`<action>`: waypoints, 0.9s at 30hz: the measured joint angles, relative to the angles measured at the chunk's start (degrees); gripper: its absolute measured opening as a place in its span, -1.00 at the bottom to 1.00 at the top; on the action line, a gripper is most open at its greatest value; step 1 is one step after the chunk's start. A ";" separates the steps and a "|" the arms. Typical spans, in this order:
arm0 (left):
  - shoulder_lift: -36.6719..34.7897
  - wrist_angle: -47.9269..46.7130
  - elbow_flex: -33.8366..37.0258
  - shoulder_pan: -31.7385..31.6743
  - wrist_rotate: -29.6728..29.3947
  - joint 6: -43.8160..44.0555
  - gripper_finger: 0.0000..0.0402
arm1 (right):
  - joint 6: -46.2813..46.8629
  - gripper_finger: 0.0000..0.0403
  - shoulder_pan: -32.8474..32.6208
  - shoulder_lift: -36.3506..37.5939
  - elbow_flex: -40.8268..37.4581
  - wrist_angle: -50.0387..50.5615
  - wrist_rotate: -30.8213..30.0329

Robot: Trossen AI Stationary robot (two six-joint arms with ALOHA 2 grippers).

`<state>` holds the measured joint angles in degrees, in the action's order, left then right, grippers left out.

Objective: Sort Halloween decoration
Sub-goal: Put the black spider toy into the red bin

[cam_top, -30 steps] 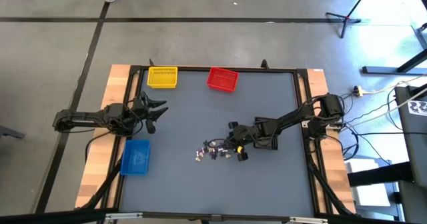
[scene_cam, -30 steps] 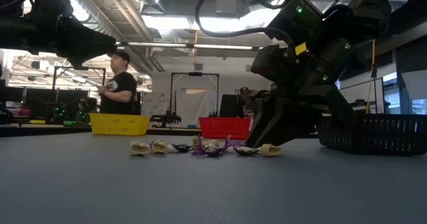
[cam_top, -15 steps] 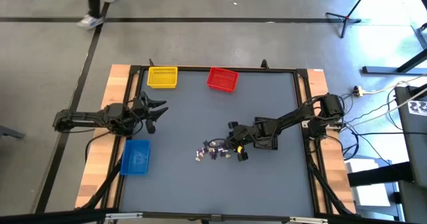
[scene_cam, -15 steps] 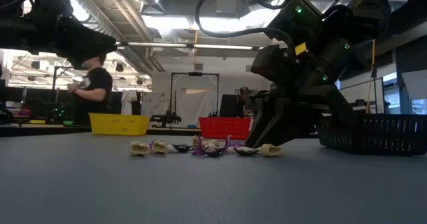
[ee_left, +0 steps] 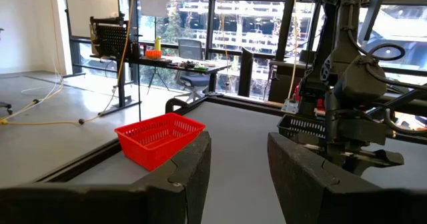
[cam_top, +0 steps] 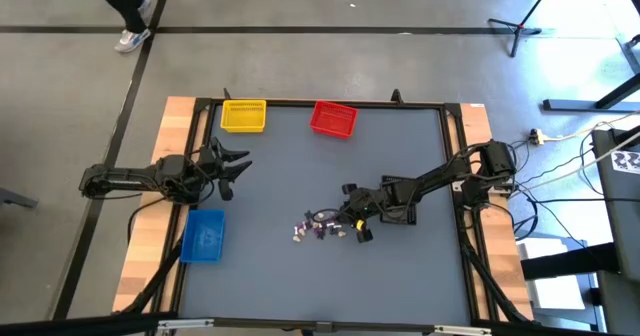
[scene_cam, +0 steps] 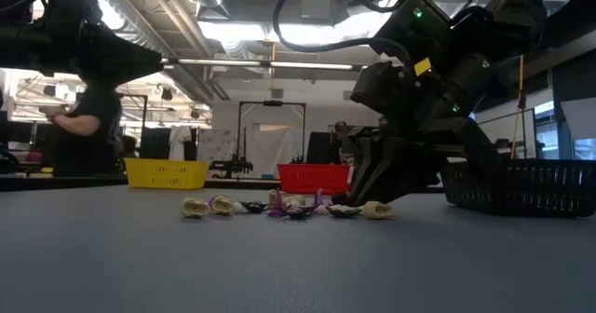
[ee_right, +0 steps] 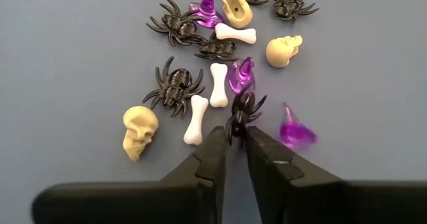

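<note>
Right gripper [ee_right: 235, 147] pinches black spider [ee_right: 243, 111] — trinkets [ee_right: 217, 57] just beyond.

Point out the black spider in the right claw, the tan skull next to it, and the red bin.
black spider [ee_right: 243, 111], right wrist view, on its body between the claw tips.
tan skull [ee_right: 139, 127], right wrist view, on its crown.
red bin [cam_top: 333, 119], high view, on its mesh floor.

Glossy plastic spiders [ee_right: 175, 85] and translucent purple hats [ee_right: 295, 129] are lying on the matt, smooth table [ee_right: 67, 44].
</note>
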<state>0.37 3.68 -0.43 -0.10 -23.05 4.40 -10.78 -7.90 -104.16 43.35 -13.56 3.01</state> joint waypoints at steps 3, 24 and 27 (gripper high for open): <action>0.00 0.00 0.00 0.01 0.00 0.00 -0.29 | 0.00 -0.80 0.00 0.00 0.00 -0.04 -0.24; 0.02 0.01 0.00 0.01 0.01 0.00 -0.29 | 0.35 -0.99 0.15 0.73 3.11 2.56 -0.03; 0.02 0.00 0.00 0.01 0.01 0.00 -0.29 | -0.13 -0.99 0.55 1.53 6.08 5.74 -0.51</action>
<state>0.38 3.68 -0.43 -0.09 -23.05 4.40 -10.91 -7.35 -102.63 49.43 -7.82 2.50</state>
